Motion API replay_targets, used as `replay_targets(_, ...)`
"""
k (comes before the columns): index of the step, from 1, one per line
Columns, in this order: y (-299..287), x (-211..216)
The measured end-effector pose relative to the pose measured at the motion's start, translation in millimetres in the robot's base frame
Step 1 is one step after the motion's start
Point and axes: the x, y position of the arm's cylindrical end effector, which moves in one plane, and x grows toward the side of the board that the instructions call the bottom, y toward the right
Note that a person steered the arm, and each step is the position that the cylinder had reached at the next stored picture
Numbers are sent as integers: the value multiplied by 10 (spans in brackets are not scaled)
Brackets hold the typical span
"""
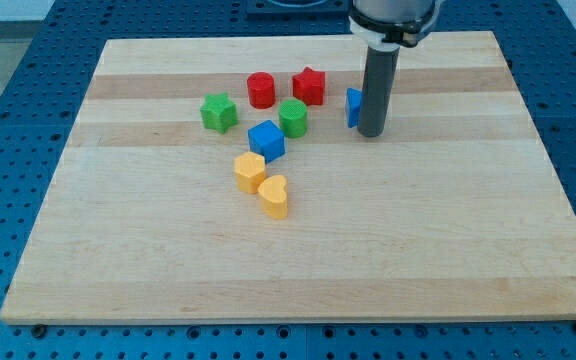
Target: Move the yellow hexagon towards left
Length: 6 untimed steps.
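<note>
The yellow hexagon (250,170) lies near the middle of the wooden board (298,260). A yellow heart (274,196) touches it at its lower right. My tip (370,132) stands to the view's right of the hexagon and a little higher, well apart from it. The rod partly hides a blue block (352,106) on its left side; that block's shape cannot be made out.
A blue cube (266,139) sits just above the yellow hexagon. Above it are a green cylinder (293,117), a green star (219,112), a red cylinder (261,89) and a red star (309,86).
</note>
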Motion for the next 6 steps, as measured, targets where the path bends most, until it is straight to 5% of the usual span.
replay_targets(6,-1647,770)
